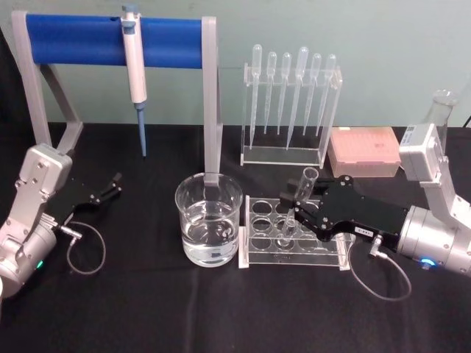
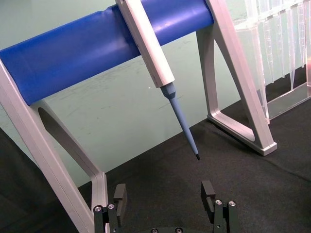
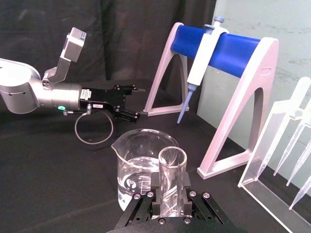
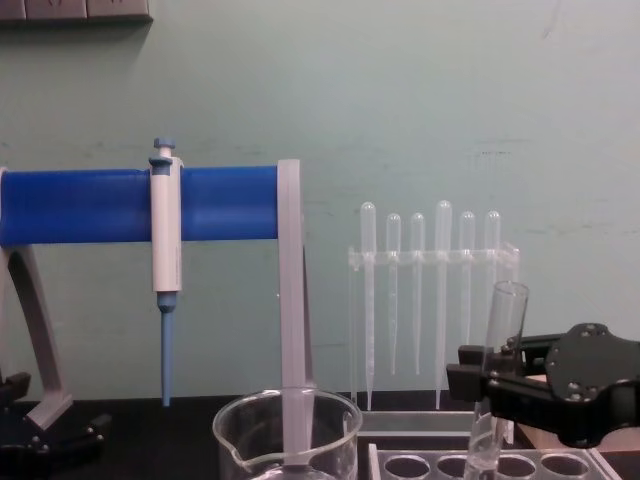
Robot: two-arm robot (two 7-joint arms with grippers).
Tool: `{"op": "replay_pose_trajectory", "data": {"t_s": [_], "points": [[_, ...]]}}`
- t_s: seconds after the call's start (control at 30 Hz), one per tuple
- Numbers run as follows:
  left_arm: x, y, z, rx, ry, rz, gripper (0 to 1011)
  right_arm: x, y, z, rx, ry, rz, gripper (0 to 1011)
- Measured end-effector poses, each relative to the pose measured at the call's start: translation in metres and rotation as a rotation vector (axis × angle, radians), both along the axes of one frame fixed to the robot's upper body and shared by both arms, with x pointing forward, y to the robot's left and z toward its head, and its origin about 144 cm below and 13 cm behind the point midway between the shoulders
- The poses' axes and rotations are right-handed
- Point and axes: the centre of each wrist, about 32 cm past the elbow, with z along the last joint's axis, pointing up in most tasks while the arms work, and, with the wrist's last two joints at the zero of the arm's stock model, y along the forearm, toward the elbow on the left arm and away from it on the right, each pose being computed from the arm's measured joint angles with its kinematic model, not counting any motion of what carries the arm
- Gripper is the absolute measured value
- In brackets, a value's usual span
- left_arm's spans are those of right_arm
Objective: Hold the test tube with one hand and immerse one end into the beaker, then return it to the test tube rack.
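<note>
The test tube is a clear glass tube, tilted, with its open rim up and its lower end down at the holes of the clear rack. My right gripper is shut on the test tube's middle, as the right wrist view shows. From the chest view the test tube stands nearly upright in the right gripper. The beaker, part full of clear liquid, stands just left of the rack, apart from the tube. My left gripper rests open at the far left.
A blue-and-grey stand carries a white-and-blue pipettor behind the beaker. A clear holder with several plastic pipettes stands at the back, with a pink tip box to its right. Loose cables lie near both wrists.
</note>
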Motion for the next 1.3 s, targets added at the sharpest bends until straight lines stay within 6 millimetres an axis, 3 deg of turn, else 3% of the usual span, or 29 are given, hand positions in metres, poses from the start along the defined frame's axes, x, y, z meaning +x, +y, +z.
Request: {"op": "replay_pose_trajectory", "data": {"t_s": [0.9,1.3], "points": [[0.0,0.0,0.0,0.0,0.0,0.0,1000,-0.002,0.0,-0.02,-0.013,-0.013,-0.016,227],[0.0,0.0,0.0,0.0,0.0,0.0,1000,-0.002,0.0,-0.019,-0.012,-0.013,-0.014,255]]}}
